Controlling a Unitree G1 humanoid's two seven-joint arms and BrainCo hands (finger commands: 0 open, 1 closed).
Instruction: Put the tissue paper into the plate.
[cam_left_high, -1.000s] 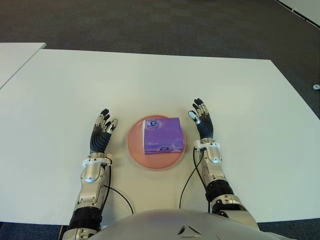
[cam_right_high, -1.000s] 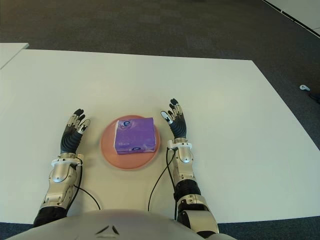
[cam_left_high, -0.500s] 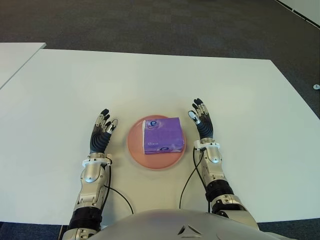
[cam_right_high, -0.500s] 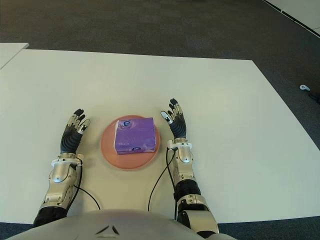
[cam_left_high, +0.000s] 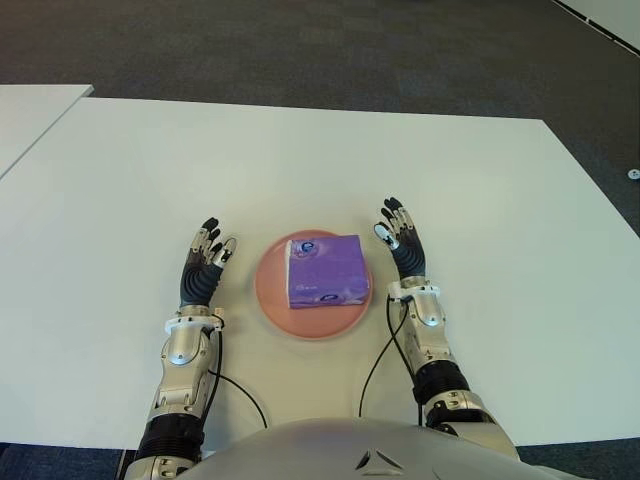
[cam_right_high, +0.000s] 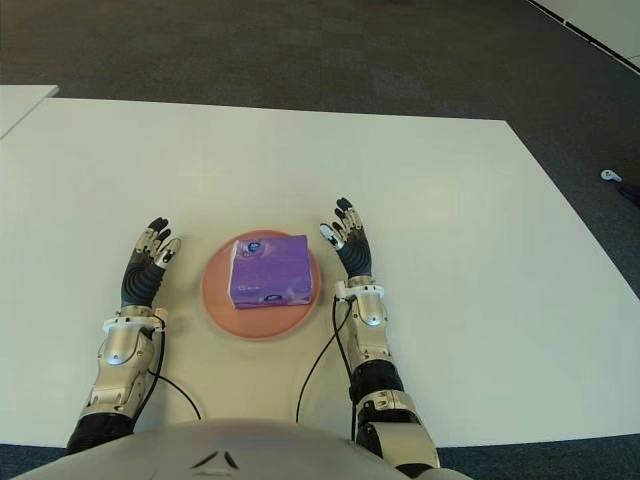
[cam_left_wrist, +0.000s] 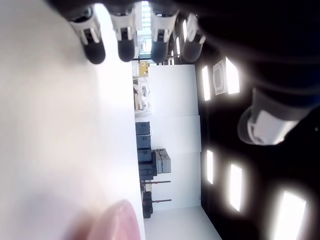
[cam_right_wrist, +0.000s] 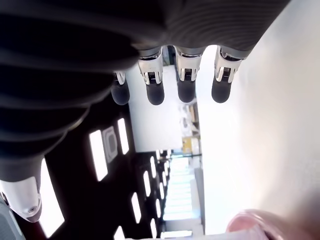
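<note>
A purple tissue pack lies flat inside the round pink plate near the table's front edge. My left hand shows to the left of the plate, fingers stretched out and holding nothing. My right hand shows just to the right of the plate, close to its rim, fingers also spread and empty. Each wrist view shows straight fingers over the white tabletop, with a pink edge of the plate at the border.
The white table stretches wide beyond and to both sides of the plate. A second white table's corner shows at far left. Dark carpet lies past the far edge. Black cables run from both wrists toward my body.
My right hand has stayed in place, close to the plate's rim. The tissue pack, plate and left hand stay put.
</note>
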